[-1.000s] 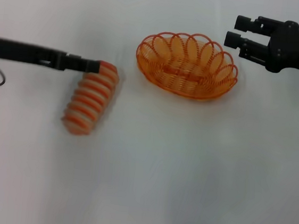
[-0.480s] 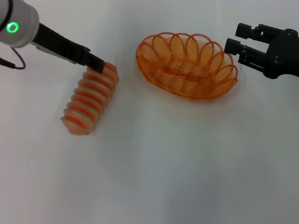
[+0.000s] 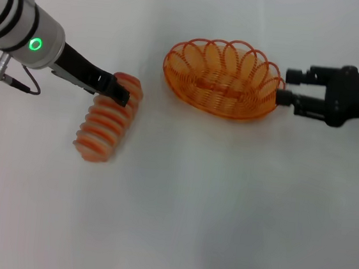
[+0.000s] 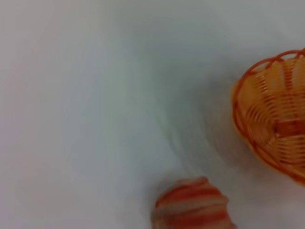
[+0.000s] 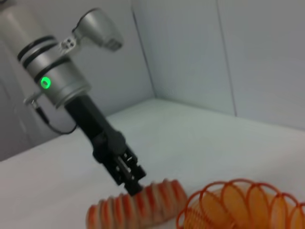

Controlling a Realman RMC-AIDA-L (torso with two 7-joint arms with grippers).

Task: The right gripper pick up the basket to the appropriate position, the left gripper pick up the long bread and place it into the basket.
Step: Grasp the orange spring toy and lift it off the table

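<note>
The striped orange-cream bread point(image 3: 107, 119) lies on its side, apart from the empty orange wire basket point(image 3: 222, 78).

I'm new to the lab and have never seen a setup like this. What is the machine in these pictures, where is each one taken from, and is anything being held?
It is a two-armed robot working over a white table. One picture looks down from its head; the other two come from cameras on its wrists.

The left gripper is down at the far end of the long bread, a striped toy loaf lying on the table. The right wrist view shows its fingers at that end, but the loaf is not lifted.

The right gripper is open at the right end of the basket, an empty orange wire oval, one finger above its rim. Nothing is held yet.
</note>
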